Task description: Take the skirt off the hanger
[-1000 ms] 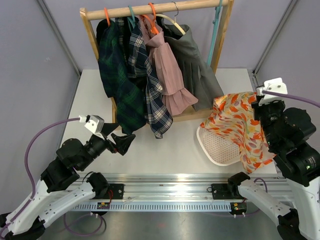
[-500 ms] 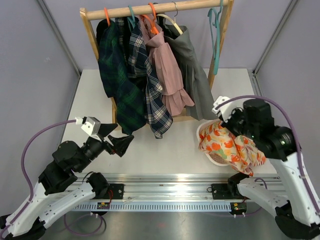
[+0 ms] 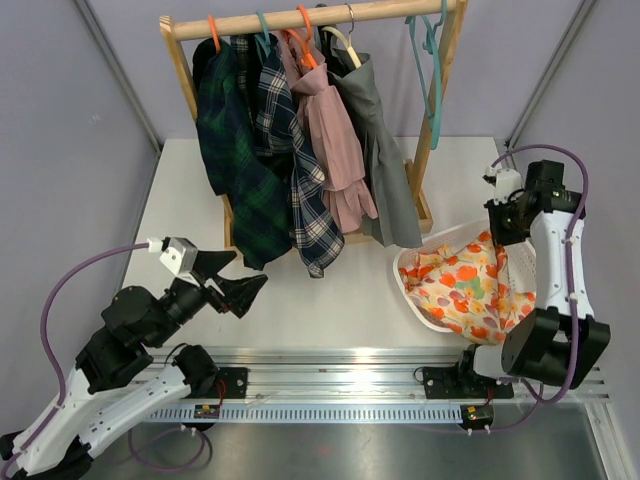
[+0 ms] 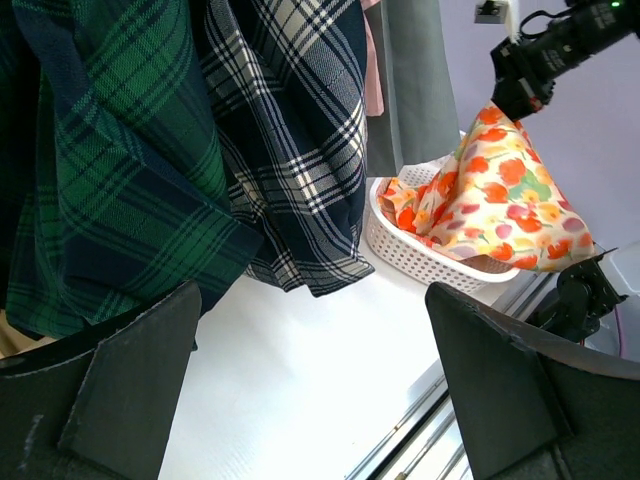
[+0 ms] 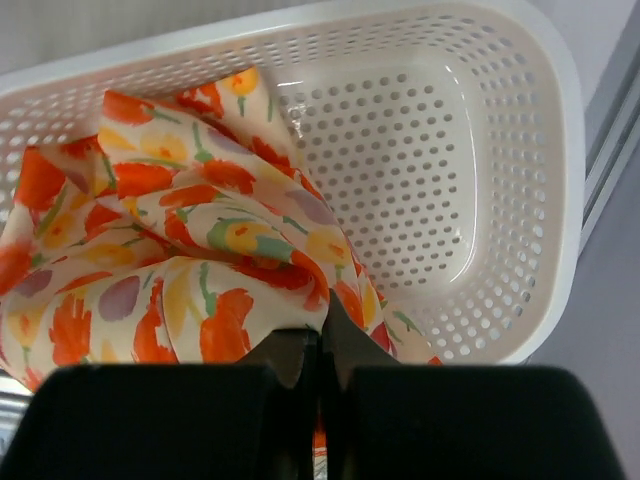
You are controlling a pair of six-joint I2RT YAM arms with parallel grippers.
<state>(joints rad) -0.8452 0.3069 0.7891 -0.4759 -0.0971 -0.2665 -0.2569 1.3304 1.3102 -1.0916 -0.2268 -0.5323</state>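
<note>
The floral orange skirt (image 3: 462,290) lies bunched in the white basket (image 3: 402,277), off its hanger. My right gripper (image 3: 494,237) is shut on a fold of the skirt (image 5: 180,230), just above the basket (image 5: 450,180). An empty teal hanger (image 3: 431,55) hangs at the right end of the rail. My left gripper (image 3: 238,278) is open with nothing in it, well above the table left of centre. In the left wrist view the left gripper (image 4: 315,330) faces the skirt (image 4: 505,195) and the basket (image 4: 400,245) from afar.
A wooden rack (image 3: 300,18) at the back carries a green plaid garment (image 3: 235,150), a navy plaid one (image 3: 300,180), a pink one (image 3: 340,150) and a grey one (image 3: 385,170). The rack's right post (image 3: 420,160) stands close to the basket.
My right arm swung down and back to the right, lowering the skirt from above the table's edge into the basket. The teal hanger shifted on the rail. The left arm barely moved.
</note>
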